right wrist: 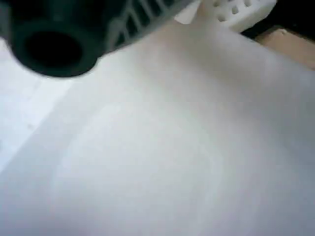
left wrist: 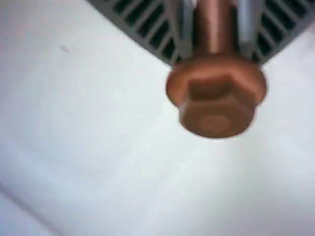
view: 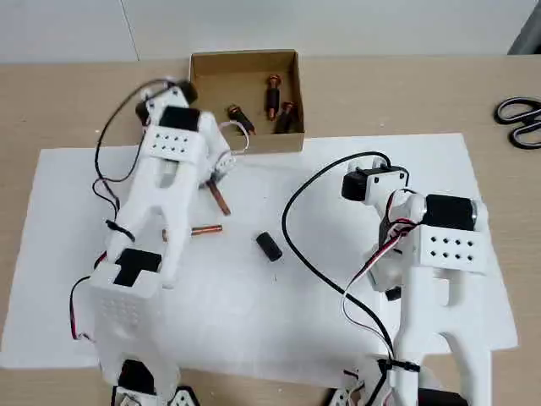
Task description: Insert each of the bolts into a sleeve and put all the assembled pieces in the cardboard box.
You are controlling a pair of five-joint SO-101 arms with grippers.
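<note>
The left arm's fingers (left wrist: 142,29) clamp the shank of a copper bolt (left wrist: 215,96) above the white paper (view: 254,321). The right arm's fingers (right wrist: 140,17) grip a black sleeve (right wrist: 47,46). A second bolt (view: 205,229) and a loose sleeve (view: 269,247) lie on the paper. Three assembled pieces (view: 273,96) sit in the cardboard box (view: 245,54).

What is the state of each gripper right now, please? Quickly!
Left gripper: closed, holding the copper-coloured hex-head bolt.
Right gripper: closed, holding the black hollow cylindrical sleeve.
</note>
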